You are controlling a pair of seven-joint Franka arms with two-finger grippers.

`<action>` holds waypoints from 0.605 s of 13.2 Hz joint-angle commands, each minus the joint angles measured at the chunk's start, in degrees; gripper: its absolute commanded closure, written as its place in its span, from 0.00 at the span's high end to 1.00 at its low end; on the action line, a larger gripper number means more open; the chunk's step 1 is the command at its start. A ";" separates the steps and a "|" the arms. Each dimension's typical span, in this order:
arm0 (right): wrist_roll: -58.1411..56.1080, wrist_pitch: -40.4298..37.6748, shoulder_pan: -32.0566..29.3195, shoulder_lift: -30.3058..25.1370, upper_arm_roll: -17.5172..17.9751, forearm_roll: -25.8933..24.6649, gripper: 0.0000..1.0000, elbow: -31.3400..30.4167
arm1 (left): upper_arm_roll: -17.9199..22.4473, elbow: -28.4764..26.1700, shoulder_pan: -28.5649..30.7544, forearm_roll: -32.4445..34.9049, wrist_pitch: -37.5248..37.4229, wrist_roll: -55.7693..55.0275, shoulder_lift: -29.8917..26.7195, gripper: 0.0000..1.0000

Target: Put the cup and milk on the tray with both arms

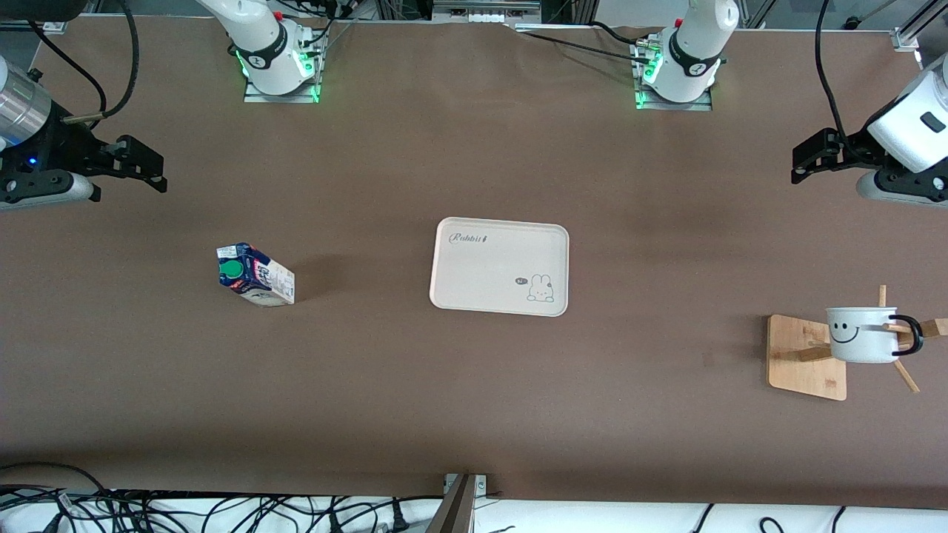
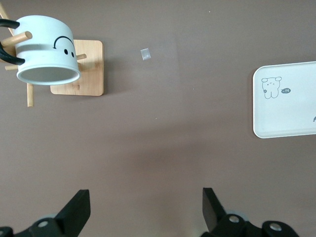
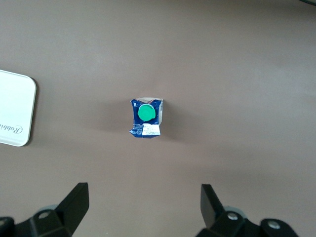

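Note:
The cup [image 1: 863,334], a white mug with a black smiley face, hangs tilted on a peg of the wooden rack at the left arm's end; it also shows in the left wrist view [image 2: 47,49]. The milk [image 1: 255,275] stands toward the right arm's end, green cap up [image 3: 145,118]. The cream tray [image 1: 500,266] lies bare mid-table between them [image 2: 289,103] [image 3: 15,108]. My left gripper [image 1: 803,159] [image 2: 146,207] is open and empty over bare table at its end. My right gripper [image 1: 144,166] [image 3: 144,205] is open and empty over bare table at its end.
The rack's bamboo base [image 1: 807,359] [image 2: 84,74] and its pegs stand under and around the cup. A small pale scrap [image 2: 145,54] lies on the brown table beside the rack. Cables [image 1: 222,511] run along the table's near edge.

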 commanded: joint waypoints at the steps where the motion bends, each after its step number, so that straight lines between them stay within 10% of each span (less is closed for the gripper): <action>1: 0.16 -0.75 -0.09 -0.83 -0.03 0.40 1.00 0.16 | -0.13 1.64 -0.13 0.39 -1.38 0.02 0.42 1.00; 8: 0.86 0.91 -0.70 1.00 -0.55 1.18 1.00 0.42 | -0.22 1.64 -0.13 0.39 -1.38 0.11 0.33 1.00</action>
